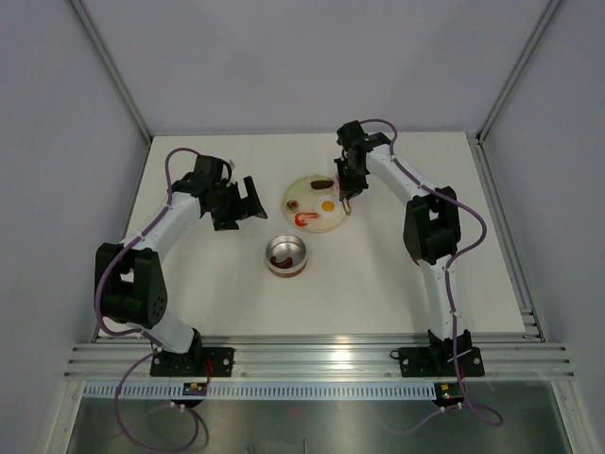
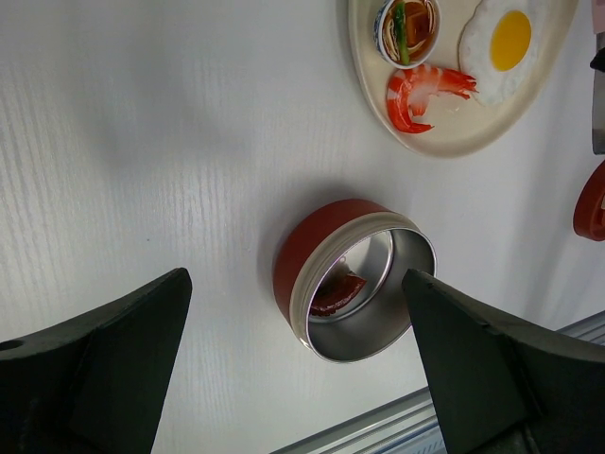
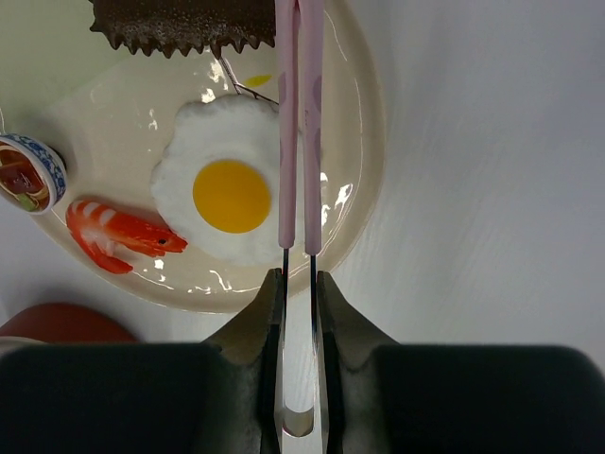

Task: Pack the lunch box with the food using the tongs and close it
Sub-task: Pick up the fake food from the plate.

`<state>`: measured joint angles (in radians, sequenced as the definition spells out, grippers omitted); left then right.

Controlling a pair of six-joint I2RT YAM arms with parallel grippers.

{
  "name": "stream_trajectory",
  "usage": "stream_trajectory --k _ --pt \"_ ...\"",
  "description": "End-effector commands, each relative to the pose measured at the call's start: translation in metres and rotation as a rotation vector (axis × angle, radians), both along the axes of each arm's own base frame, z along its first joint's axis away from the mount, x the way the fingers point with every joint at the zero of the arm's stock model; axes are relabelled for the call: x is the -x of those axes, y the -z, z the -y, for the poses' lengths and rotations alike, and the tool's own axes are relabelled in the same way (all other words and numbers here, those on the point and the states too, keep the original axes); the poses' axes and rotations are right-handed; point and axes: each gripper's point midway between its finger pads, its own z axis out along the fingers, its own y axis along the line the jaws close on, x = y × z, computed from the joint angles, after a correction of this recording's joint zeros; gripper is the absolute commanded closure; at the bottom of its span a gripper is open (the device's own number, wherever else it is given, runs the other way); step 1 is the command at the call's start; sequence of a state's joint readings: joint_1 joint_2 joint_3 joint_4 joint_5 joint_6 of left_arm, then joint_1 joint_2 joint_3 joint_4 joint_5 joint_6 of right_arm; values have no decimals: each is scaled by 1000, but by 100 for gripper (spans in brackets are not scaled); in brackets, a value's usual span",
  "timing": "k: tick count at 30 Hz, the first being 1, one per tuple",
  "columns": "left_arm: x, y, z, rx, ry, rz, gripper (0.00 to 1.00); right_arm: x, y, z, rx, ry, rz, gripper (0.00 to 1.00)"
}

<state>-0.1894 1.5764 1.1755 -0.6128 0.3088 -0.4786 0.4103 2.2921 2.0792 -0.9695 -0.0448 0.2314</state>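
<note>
Pink tongs [image 3: 296, 123] were clamped in the right tool [image 3: 298, 280]. Its jaws were nearly closed on the handle end, and the two slim arms were squeezed almost together. They ran over the right side of the egg [image 3: 227, 194] and out the top of the wrist view, so I couldn't tell if the tips had anything. The left tool [image 1: 250, 200] was wide open with nothing in it, hanging over the bench [image 1: 397, 274] to the left of and behind the tin [image 2: 354, 279].

The tin sat open near the plate [image 3: 369, 189] with one dark red piece [image 2: 337, 291] in it. The egg, shrimp [image 3: 118, 236], a little bowl [image 3: 28, 175] and a jagged brown piece [image 3: 180, 24] were all on the plate. The red thing at the edge of the left wrist view [image 2: 591, 203] looked like the lid.

What worried me:
- The egg was flat on a glossy plate, so the thin tips could just skate over it or shove it off the rim.
- The tongs were held only at the far end and might twist in the grip.
- The tin looked light, so a nudge from either arm could knock it away or tip it.
</note>
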Motion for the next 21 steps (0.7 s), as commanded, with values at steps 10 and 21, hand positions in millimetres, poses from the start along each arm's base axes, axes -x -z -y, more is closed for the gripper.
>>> stream_trajectory --k 10,21 --pt "-4 -13 3 8 18 42 1 9 3 -7 -60 -44 -21 100" --pt "-6 -10 5 18 15 32 1 43 -19 -20 -76 -137 -10 100"
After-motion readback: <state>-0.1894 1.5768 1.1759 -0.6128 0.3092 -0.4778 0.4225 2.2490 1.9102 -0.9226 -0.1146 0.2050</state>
